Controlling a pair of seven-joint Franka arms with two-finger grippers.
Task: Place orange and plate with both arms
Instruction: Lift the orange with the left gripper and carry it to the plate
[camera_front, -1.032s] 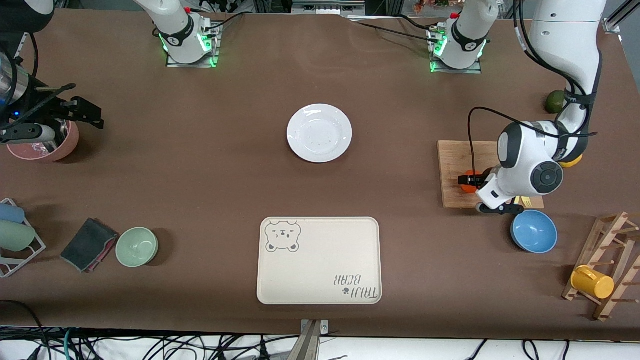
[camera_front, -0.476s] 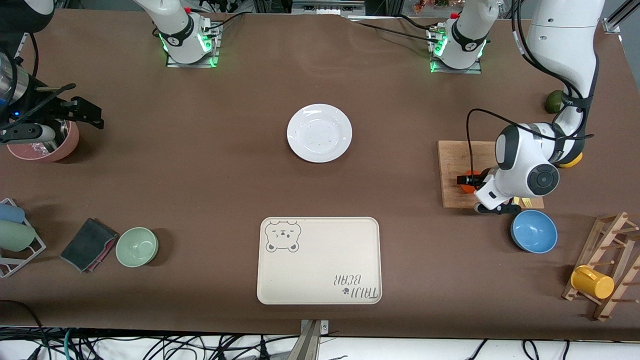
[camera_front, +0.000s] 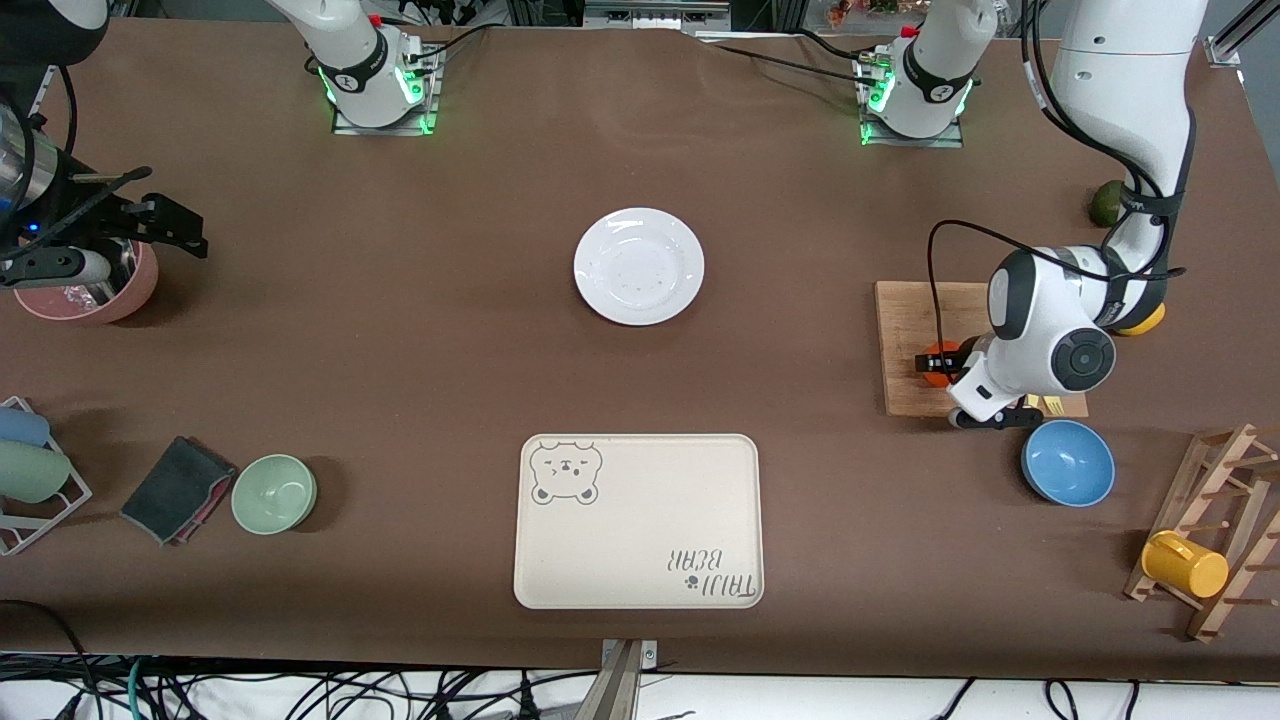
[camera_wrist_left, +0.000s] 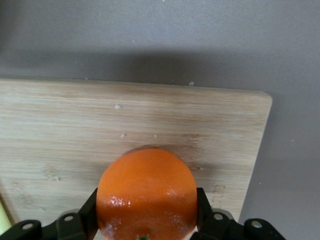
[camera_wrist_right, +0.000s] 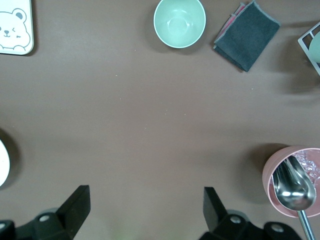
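Observation:
The orange is on or just above the wooden cutting board toward the left arm's end of the table. My left gripper is shut on it. In the left wrist view the orange fills the space between the two black fingers, over the board. The white plate lies empty at the table's middle, nearer to the robot bases than the tray. My right gripper is open and empty, up over the table beside a pink bowl; the right wrist view shows its fingers wide apart.
A cream bear tray lies near the front edge. A blue bowl sits beside the board, with a lemon and a green fruit close by. The pink bowl, green bowl, dark cloth and mug rack stand at the table's ends.
My left arm has shifted slightly toward the right arm's end of the table with the orange in its grip. The right arm has not moved.

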